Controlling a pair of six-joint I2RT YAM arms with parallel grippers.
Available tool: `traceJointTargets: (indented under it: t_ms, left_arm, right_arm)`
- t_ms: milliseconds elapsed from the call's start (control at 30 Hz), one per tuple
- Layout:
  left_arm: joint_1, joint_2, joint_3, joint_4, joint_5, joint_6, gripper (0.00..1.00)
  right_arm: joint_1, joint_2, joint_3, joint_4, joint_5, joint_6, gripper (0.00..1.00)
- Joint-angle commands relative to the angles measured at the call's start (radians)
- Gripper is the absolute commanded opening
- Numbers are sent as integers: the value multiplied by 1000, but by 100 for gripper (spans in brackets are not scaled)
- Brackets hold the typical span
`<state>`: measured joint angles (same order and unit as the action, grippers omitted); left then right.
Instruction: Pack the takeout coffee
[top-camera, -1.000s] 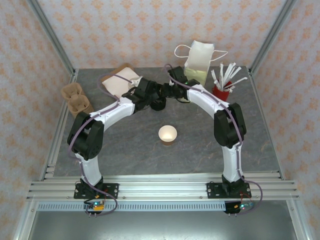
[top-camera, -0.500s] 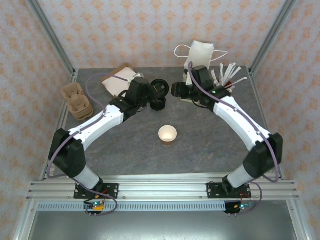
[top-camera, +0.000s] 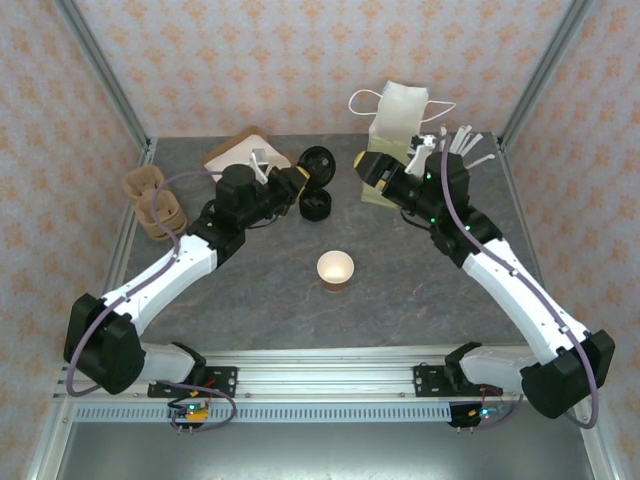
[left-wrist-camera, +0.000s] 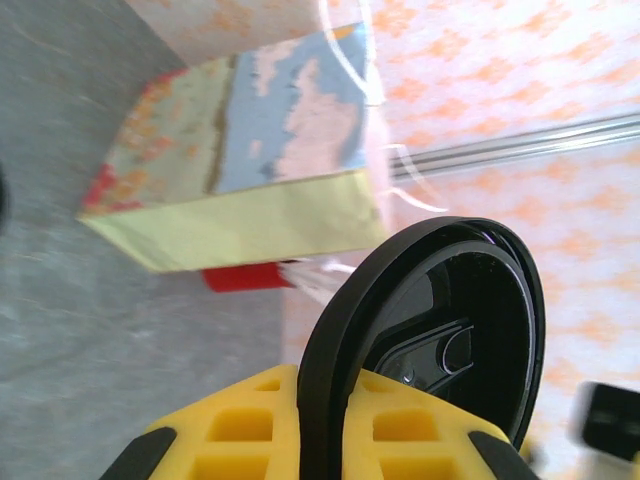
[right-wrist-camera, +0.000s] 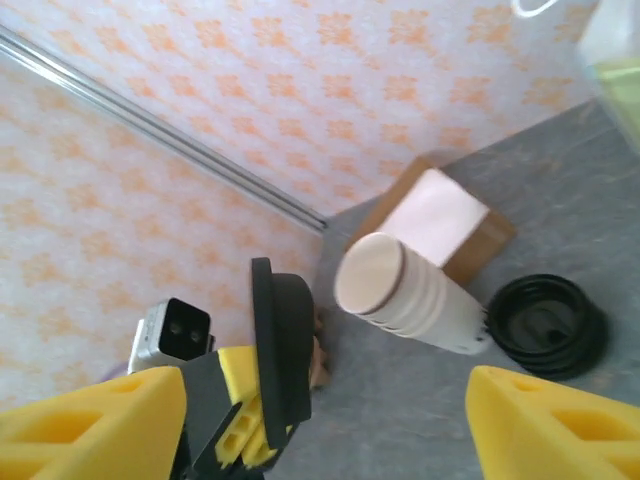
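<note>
One cup: standing upright and uncovered in the middle of the table, well apart from both grippers, with nothing touching it.
Lid: hanging in the air on edge, near the lid stack toward the far side of the table.
Left gripper: clamping that lid by its rim between its yellow pads, with the lid's hollow underside facing the wrist camera.
Right gripper: hovering just in front of the bag, its fingers spreading wide and carrying nothing.
Bag: standing upright at the back with its handles up. I cannot tell whether its mouth is gaping.
Done, judging by how things are lying: a lid is sitting in the left gripper's grasp, and the cup is already standing in a brown sleeve.
Left to do: the lid is waiting to be pressed onto the cup, and the covered cup is waiting to go into the bag. Most of the task is lying ahead.
</note>
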<state>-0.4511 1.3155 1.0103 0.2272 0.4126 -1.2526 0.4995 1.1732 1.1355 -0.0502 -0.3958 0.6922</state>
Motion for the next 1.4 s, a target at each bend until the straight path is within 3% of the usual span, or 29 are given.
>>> traceJointTargets:
  t_ms: [0,200,333,767,900,1100,1367]
  left_arm:
    - [-1,-79,-18,187,24,-188,3]
    - [-9,-59,-124,530,-31,-427,2]
    - [-24,-51,-144,567,-59,-440,4]
    - [-46,22,-131,686,-37,-455,3]
    - [-44,28,-123,687,-17,-412,4]
    - [-34,-3,-68,592,85,-216,4]
    - [-36,-109,16,215,99,131,4]
  right_arm:
    - [66,-41,-47,265,105,262,81]
    - [112,4,-110,551,130,484,93]
    - [133,94,-50,665,59,543,96]
    - [140,206,43,693,-42,629,94]
    - [139,164,64,507,-45,453,91]
    - [124,57,62,312,-98,121,89]
    - [123,16,177,9,-99,-197,81]
